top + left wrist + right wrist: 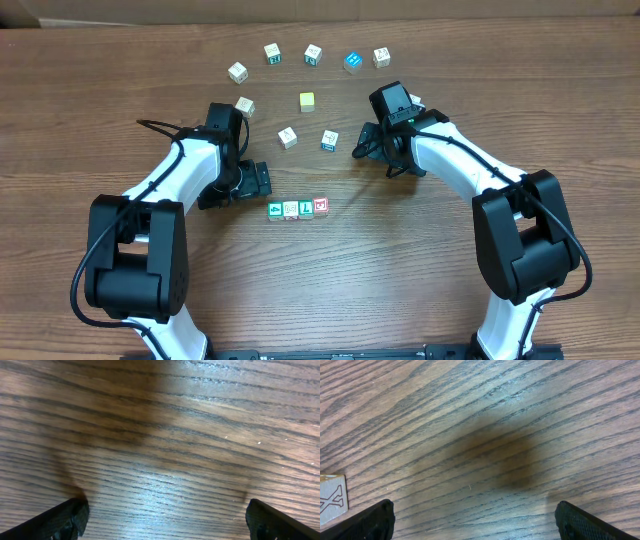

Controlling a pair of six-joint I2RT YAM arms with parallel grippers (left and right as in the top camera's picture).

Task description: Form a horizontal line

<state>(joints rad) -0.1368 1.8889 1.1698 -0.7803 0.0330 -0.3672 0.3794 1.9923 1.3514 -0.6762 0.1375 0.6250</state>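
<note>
Four small letter cubes stand side by side in a horizontal line (298, 208) near the table's middle: a green one (275, 210), a white one (290, 209), a green "L" one (306, 207) and a red-faced one (321, 205). My left gripper (260, 182) is open just up-left of the row, touching nothing. In the left wrist view the gripper (165, 520) has only bare wood between its fingers. My right gripper (362, 148) is open up-right of the row, and in its wrist view the gripper (476, 520) also holds nothing.
Loose cubes are scattered behind the row: a yellow cube (307, 101), a blue "X" cube (329, 140) next to my right gripper, a white cube (288, 137), and several more in an arc at the back (313, 54). The "X" cube (331, 497) shows at the right wrist view's left edge.
</note>
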